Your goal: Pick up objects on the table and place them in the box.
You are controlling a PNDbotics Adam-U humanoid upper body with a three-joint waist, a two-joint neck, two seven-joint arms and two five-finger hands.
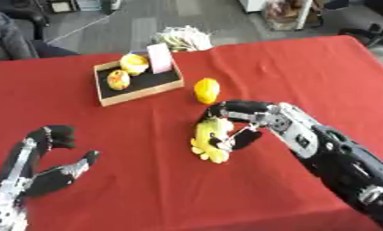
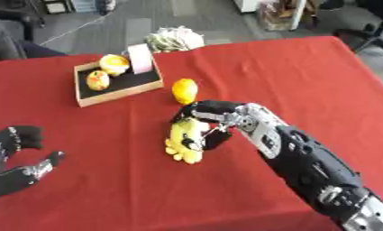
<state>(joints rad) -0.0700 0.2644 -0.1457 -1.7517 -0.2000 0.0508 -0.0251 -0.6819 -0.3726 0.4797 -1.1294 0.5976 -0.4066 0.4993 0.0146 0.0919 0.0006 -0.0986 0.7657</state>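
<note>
A: Where's the right hand (image 1: 240, 124) rn?

B: Mid surface (image 1: 304, 72), fingers (image 1: 225, 109) curled over the top of a yellow toy (image 1: 210, 140), thumb at its right side. Looks like a closing grasp; toy seems to be still touching the cloth, can't tell if it's lifted yet.

A: Why from above?

B: Prob bc the toy is soft and lumpy, lying flat. Wrapping it from the top is the easy way to get hold w/o shoving it around.

A: And the box (image 1: 139, 84)?

B: Far left of the hand, well apart from it. Already has two yellow things in it, one at its far edge (image 1: 134, 62) and one on its left side (image 1: 118, 79), plus a pink card (image 1: 159, 58) standing at the far right end. Dark middle is free, so that's where I'd aim.

A: Anything in the way?

B: A small yellow item (image 1: 207, 90) sits btw the hand and the box, just far of the fingers. The carry path could clip it unless the toy goes up first. It's likely the next pick anyway.

A: Left hand (image 1: 44, 169)?

B: Idle, near left corner, fingers relaxed and apart, holding nothing. Pale crumpled bundle (image 1: 182, 38) at the far edge, beyond the box, not in play
</note>
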